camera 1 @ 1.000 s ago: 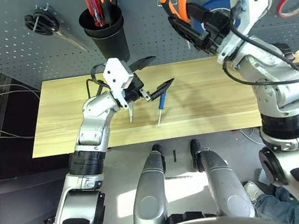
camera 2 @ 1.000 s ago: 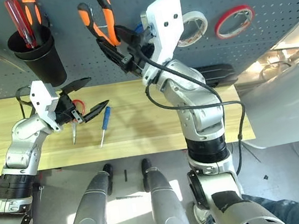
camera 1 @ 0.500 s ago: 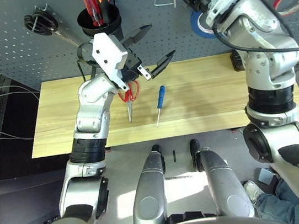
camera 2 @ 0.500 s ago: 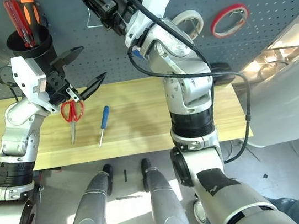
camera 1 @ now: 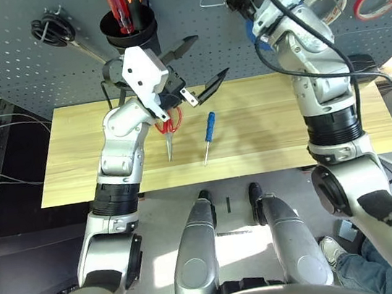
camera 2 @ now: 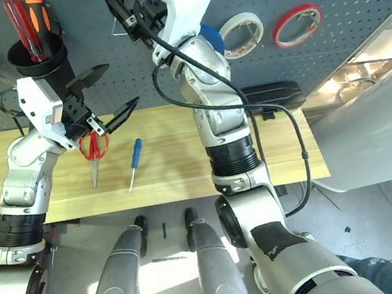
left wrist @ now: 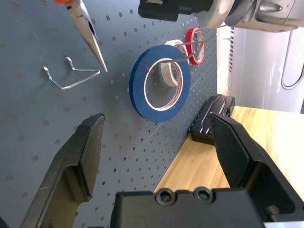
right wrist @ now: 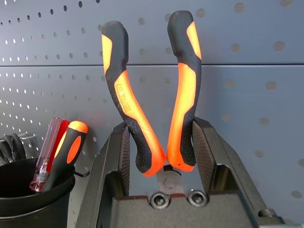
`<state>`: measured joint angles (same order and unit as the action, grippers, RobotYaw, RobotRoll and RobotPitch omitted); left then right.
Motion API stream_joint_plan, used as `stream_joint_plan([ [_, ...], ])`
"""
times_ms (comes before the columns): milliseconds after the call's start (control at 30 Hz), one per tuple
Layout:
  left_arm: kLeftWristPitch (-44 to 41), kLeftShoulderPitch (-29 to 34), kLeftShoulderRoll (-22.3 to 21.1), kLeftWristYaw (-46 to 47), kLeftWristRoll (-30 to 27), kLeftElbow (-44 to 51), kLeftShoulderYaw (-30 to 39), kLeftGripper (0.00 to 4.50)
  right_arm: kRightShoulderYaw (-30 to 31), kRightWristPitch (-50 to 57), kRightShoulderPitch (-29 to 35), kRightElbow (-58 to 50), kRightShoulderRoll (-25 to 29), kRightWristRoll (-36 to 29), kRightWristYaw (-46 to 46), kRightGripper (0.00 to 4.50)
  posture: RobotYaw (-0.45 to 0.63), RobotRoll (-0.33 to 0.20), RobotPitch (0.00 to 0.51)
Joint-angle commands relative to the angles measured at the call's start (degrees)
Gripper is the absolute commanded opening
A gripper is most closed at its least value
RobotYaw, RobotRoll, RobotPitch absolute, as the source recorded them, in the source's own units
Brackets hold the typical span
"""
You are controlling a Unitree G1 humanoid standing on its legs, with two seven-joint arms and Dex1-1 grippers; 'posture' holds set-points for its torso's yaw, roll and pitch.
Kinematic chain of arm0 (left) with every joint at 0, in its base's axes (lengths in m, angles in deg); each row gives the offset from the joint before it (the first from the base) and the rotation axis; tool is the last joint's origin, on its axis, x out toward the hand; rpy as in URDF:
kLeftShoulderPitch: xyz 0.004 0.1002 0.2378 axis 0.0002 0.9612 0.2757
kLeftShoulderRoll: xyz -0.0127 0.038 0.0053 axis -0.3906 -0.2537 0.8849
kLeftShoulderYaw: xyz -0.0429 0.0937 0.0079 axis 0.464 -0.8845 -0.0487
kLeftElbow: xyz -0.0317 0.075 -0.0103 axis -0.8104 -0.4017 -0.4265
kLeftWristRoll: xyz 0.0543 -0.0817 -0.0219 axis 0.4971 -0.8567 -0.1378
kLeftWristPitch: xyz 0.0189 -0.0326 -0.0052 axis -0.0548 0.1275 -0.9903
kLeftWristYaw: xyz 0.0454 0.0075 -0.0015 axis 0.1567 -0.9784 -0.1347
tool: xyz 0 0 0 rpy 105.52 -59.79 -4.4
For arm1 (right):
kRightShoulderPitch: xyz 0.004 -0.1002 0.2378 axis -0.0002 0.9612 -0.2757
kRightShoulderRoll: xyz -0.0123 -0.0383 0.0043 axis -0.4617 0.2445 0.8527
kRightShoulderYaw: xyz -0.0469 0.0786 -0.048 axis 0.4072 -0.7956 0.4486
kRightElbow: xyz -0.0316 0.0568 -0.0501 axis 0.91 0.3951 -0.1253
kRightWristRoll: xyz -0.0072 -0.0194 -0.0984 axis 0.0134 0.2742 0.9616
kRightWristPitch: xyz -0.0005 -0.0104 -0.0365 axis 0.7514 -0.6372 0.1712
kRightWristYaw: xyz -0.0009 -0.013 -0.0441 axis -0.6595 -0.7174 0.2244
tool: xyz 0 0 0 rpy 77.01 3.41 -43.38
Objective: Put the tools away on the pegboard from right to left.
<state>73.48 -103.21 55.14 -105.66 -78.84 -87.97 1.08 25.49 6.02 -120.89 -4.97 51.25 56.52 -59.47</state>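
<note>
Item: orange-and-black-handled needle-nose pliers [right wrist: 149,95], pinched near the pivot between the two black fingers of the right end effector [right wrist: 161,156], handles up, carried high against the large dark grey-blue perforated pegboard [camera 1: 16,62]. In the left wrist view the bare steel nose [left wrist: 88,35] points down just beside a bent wire double hook [left wrist: 71,76], which appears to be its seat, though which prong takes which handle cannot be made out. Step in hand, as judged: hang the pliers on that hook. To do it well, hold the tool square to the board, bring the pivot above the prongs, lower until the handles straddle the wire, and release only once the weight sits on the hook; the nose is close to the board, so approach slowly to avoid snagging a hole. Already placed: blue tape roll [left wrist: 159,85] on its peg, at 3 o'clock of the hook. Left end effector [camera 1: 198,81]: fingers spread wide, holding nothing, raised above the light wooden table [camera 1: 267,130]. Outstanding on the table: red-handled scissors [camera 1: 169,130] under that end effector, and small blue-handled screwdriver [camera 1: 208,132] at 3 o'clock of them, lying apart. Black cup [camera 1: 132,28] at 9 o'clock of the hook, holding other tools.
</note>
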Motion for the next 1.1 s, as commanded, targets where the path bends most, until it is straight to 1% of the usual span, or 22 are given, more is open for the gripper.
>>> stream_joint_plan([
  [33, -0.08, 1.26, -0.46, -0.19, 0.05, 0.18, -0.17, 4.5, 0.15, -3.27, -1.6, 0.23, -0.74, 0.21, -0.1, 2.08, 0.17, 0.0, 0.387],
  [300, -0.09, 1.59, -0.49, 0.07, 0.13, 0.12, -0.34, 4.5, -0.23, -7.4, -3.25, 3.91, -0.66, 0.7, -0.63, 2.08, 0.17, 0.0, 0.394],
  [633, -0.32, 1.55, -0.63, 0.03, 0.09, 0.19, -0.46, 4.5, 0.49, -13.48, -3.81, 11.16, -1.96, 2.28, -1.05, 2.08, 0.17, 0.0, 0.404],
  [867, -0.57, 2.32, -0.92, 0.23, 0.1, 1.0, -0.43, 4.5, 0.81, -16.55, -4.59, 14.1, -2.98, 2.97, -0.82, 2.08, 0.18, 0.0, 0.408],
  [1100, -0.72, 2.81, -0.74, 0.75, 0.23, 1.43, -0.57, 4.5, 1.22, -20.5, -4.53, 18.94, -3.04, 4.2, -0.61, 2.08, 0.19, 0.0, 0.414],
])
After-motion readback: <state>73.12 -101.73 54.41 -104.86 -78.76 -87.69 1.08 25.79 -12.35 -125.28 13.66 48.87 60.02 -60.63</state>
